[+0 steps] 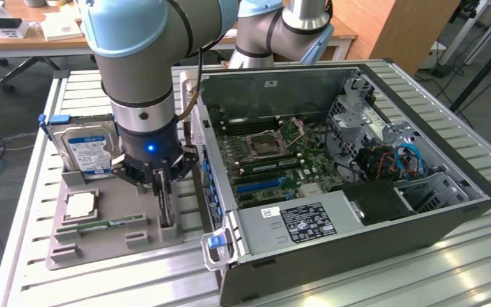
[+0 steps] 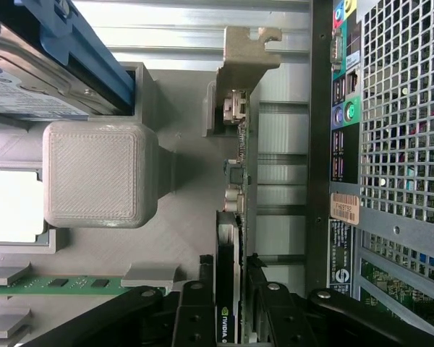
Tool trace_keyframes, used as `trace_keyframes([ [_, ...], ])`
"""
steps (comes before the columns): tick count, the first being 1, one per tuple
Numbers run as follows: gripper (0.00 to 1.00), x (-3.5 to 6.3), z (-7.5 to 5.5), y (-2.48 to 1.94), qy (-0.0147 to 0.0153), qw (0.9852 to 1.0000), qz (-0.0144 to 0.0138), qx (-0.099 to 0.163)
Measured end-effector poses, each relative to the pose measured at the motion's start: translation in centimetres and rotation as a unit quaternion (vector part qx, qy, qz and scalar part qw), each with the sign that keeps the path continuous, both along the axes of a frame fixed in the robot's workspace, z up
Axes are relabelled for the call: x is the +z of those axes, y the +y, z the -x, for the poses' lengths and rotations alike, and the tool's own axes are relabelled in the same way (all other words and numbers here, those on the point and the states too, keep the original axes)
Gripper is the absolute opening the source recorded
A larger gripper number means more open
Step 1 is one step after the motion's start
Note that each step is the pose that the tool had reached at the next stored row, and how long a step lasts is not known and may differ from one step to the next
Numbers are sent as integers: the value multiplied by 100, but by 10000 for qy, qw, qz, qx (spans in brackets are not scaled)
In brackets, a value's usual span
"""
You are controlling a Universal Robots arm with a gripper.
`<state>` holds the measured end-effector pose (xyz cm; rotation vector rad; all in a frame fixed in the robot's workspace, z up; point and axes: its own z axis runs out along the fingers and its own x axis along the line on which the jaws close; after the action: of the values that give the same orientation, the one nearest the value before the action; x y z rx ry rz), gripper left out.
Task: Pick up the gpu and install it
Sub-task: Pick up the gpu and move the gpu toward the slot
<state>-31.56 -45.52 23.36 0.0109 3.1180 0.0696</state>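
- In the exterior view, the hard drive (image 1: 87, 150) stands at left in the grey tray (image 1: 66, 252), and the open computer case (image 1: 450, 211) sits at right on the surface (image 1: 399, 281).
- The wrist view shows the gpu (image 2: 228, 282) edge-on, upright in its tray slot, just beside the case's rear ports (image 2: 340, 130).
- The pincer (image 1: 162, 190) is partly closed, with its fingers (image 2: 195, 311) flanking the gpu.
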Motion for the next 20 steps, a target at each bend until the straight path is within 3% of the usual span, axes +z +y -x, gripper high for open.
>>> trace_keyframes([
  [2,26,0,0,0,0,10000,0,0],
  [20,26,-1,-8,0,1,10000,-1,73],
])
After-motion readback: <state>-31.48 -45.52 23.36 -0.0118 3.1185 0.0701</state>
